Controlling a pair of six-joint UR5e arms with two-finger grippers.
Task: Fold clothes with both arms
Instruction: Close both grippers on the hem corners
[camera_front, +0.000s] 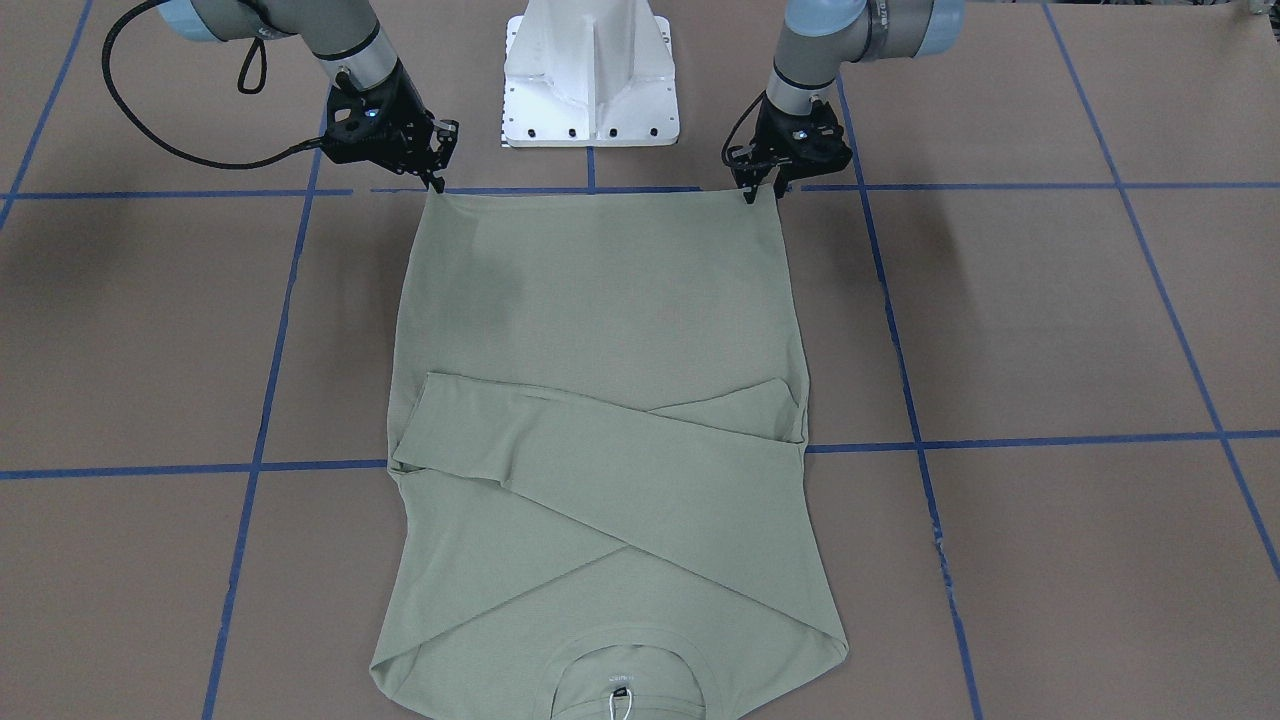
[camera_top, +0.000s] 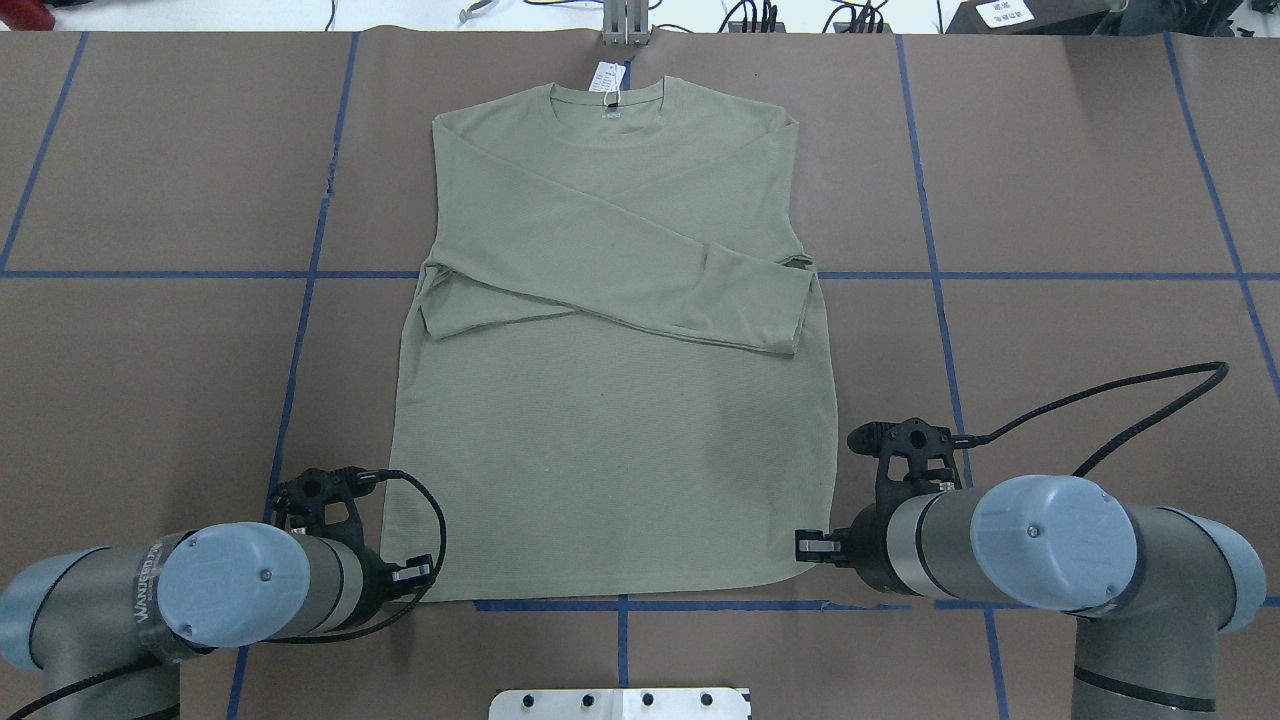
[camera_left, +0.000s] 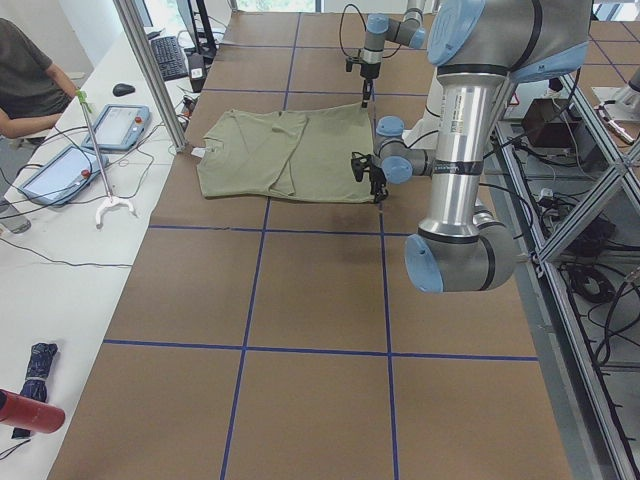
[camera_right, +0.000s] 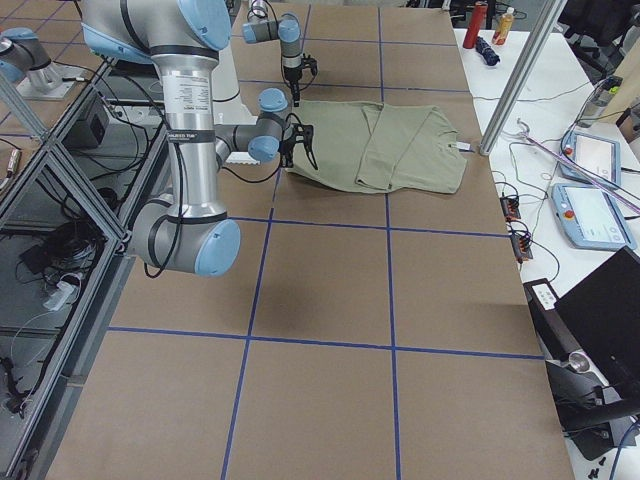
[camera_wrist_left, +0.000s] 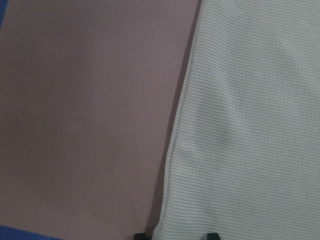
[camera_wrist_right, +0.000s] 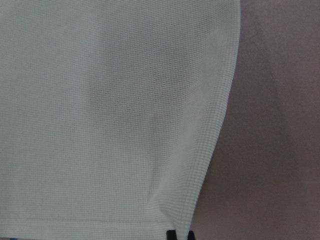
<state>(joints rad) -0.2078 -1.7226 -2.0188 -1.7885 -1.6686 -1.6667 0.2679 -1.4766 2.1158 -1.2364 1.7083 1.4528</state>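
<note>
The sage-green shirt (camera_top: 610, 420) lies flat on the tabletop (camera_top: 1060, 180), sleeves crossed, with the left tool (camera_top: 415, 575) and right tool (camera_top: 810, 545) at its hem corners.

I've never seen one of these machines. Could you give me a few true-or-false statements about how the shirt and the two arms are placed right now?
1. Both sleeves lie folded across the shirt. True.
2. The collar lies nearest the robot's base. False: the hem does; the collar is at the far end.
3. The left gripper and right gripper are each at a hem corner. True.
4. The shirt is bunched in a heap. False: it lies flat, full length.
5. A white tag sits at the collar. True.
</note>
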